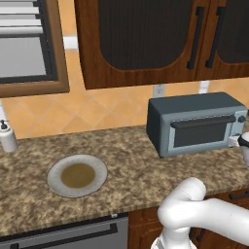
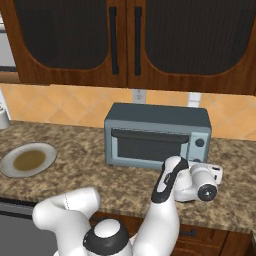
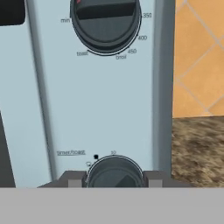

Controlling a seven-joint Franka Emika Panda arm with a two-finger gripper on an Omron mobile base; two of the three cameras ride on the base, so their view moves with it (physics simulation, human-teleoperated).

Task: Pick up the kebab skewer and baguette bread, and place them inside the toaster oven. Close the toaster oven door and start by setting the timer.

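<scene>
We see a blue-grey oven [image 2: 157, 136] with a dark glass door [image 2: 150, 147] and dark knobs [image 3: 106, 24]. The table [image 1: 136, 165] is speckled brown and tan granite. The plate [image 1: 77, 175] is pale grey with an olive-brown centre. The wall tiles [image 1: 87, 109] are orange in a diamond pattern. The cabinets [image 2: 135, 45] are reddish-brown wood with black panels.

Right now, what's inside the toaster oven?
I cannot tell. The toaster oven has its door shut, and the dark glass hides whatever is inside. The plate on the counter holds no food.
</scene>
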